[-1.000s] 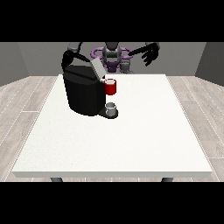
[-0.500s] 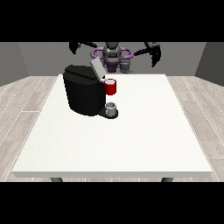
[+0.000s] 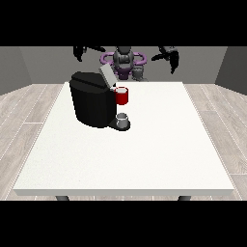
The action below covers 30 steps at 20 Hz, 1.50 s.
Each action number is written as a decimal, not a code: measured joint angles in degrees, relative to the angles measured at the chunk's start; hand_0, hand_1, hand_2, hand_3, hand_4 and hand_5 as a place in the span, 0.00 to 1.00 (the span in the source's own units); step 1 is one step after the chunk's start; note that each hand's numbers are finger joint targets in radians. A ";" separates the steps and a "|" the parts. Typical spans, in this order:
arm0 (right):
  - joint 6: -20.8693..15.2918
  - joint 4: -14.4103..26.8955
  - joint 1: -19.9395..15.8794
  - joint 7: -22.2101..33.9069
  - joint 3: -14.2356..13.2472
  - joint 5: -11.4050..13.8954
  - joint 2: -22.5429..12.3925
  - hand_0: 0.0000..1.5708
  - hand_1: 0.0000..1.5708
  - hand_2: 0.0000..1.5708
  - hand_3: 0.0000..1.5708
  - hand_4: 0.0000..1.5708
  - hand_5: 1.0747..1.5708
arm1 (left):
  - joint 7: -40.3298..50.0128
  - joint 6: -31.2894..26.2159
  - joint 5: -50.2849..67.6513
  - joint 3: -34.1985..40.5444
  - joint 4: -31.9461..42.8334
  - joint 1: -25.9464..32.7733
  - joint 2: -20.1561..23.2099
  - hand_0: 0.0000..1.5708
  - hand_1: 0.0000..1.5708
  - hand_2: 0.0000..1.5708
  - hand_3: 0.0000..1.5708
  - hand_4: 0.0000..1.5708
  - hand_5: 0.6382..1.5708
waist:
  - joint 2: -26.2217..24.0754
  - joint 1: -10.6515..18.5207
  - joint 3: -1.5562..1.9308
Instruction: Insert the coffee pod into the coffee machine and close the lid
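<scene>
A black coffee machine (image 3: 91,103) stands on the white desk (image 3: 144,154), toward the far left part of the top as seen from across it. Its grey lid (image 3: 106,75) is tilted up at the right end of the top, so the machine is open. At the front of the machine, just under the lid, sits a red thing at the machine (image 3: 122,95). Below that, on the machine's base, stands a small grey thing (image 3: 123,118); I cannot tell whether it is the coffee pod.

The robot (image 3: 124,60) stands behind the far edge of the desk with both arms raised and spread out to the sides, well above the desk. The robot hand at the view's left (image 3: 81,51) hangs high above and behind the machine, touching nothing. The robot hand at the view's right (image 3: 170,55) is also up in the air, well apart from the machine. Both are dark and small; whether their fingers are spread or clenched I cannot tell.
</scene>
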 measured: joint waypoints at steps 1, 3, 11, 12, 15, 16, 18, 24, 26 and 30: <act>0.23 0.57 -0.77 0.04 -0.50 -0.83 0.21 0.00 0.00 0.00 0.00 0.05 1.00 | -0.11 -0.03 0.59 -0.67 -0.97 0.44 -0.03 0.00 0.00 0.00 0.00 0.25 1.00 | 0.78 0.22 0.00; -0.21 2.58 -2.29 0.73 -1.65 -1.86 0.49 0.00 0.00 0.00 0.00 0.06 1.00 | 1.05 0.58 2.18 -2.65 -3.13 1.17 -0.10 0.00 0.00 0.00 0.00 0.24 1.00 | 1.48 1.29 0.00; 0.18 7.32 -7.38 2.35 -3.63 -4.97 0.46 0.00 0.00 0.00 0.00 0.00 1.00 | 5.49 1.32 5.30 -6.15 -13.97 4.92 0.31 0.00 0.00 0.00 0.00 0.18 1.00 | 5.81 1.97 0.01; 0.30 7.64 -7.53 2.51 -3.14 -4.76 0.58 0.00 0.00 0.00 0.00 0.00 1.00 | 6.08 1.62 5.60 -6.29 -15.52 5.81 0.26 0.00 0.00 0.00 0.00 0.17 1.00 | 5.98 1.70 0.00; -0.35 8.67 -9.27 2.65 -2.05 -4.19 1.47 0.00 0.00 0.00 0.00 0.00 1.00 | 7.12 2.89 7.19 -8.45 -19.62 8.09 0.45 0.00 0.00 0.00 0.00 0.24 1.00 | 7.10 1.35 0.00; -0.19 9.12 -9.44 2.36 -1.57 -3.96 1.71 0.00 0.00 0.00 0.00 0.00 1.00 | 7.94 3.14 7.56 -8.45 -20.92 8.21 0.53 0.00 0.00 0.00 0.00 0.22 1.00 | 7.60 1.17 0.00; 0.72 10.32 -10.40 1.47 -1.77 -4.16 0.98 0.00 0.00 0.00 0.00 0.00 1.00 | 8.55 3.21 8.53 -9.38 -23.43 9.42 0.76 0.00 0.00 0.00 0.00 0.22 1.00 | 8.89 1.39 0.01; 0.41 11.43 -14.19 0.14 0.22 -3.01 2.08 0.00 0.00 0.00 0.00 0.00 1.00 | 9.01 3.35 9.91 -8.95 -28.14 11.14 2.54 0.00 0.00 0.00 0.00 0.24 1.00 | 11.94 -0.07 -0.09; 0.88 11.82 -15.21 0.10 0.64 -2.93 2.10 0.00 0.00 0.00 0.00 0.00 1.00 | 9.52 2.88 10.78 -8.51 -29.55 11.85 3.41 0.00 0.00 0.00 0.00 0.23 1.00 | 12.45 -0.33 -0.07; 2.01 13.17 -17.56 -0.44 0.18 -3.21 0.86 0.00 0.00 0.00 0.00 0.13 1.00 | 9.23 3.29 11.09 -8.32 -32.10 13.53 4.40 0.00 0.00 0.00 0.00 0.21 1.00 | 14.08 -0.52 -0.04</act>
